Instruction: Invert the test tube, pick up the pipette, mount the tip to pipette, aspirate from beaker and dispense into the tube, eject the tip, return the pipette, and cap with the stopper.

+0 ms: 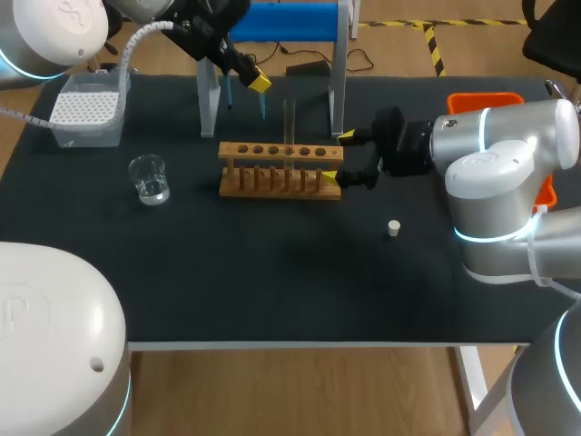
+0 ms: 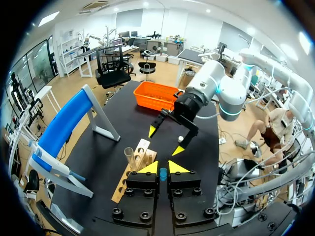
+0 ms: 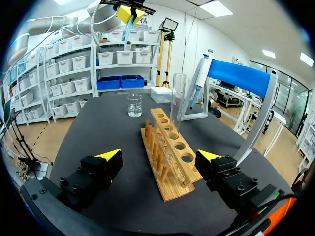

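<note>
the test tube [image 1: 290, 123] is standing mouth-up in the rack [image 1: 229, 151], the left jaws are clamping the pipette [image 1: 263, 104] tip beside it, and the right jaws are gaping empty at the rack's end (mounting the tip through capping with the loose stopper [image 1: 393, 228] seemingly remaining)

The left gripper [image 2: 162, 168] hangs above the black surface [image 2: 113, 123]. Its jaws are closed on a small blue part [image 2: 162, 175], which is seen end-on. The wooden rack [image 2: 141, 153] lies under and ahead of the gripper, with a clear test tube [image 2: 130, 158] upright in one hole. The right gripper [image 2: 165, 140] is past the rack's far end, jaws wide apart. An orange bin [image 2: 157, 96] sits beyond it. To one side of the rack, a blue-topped stand [image 2: 69, 120] carries the pipette [image 2: 49, 162].
</note>
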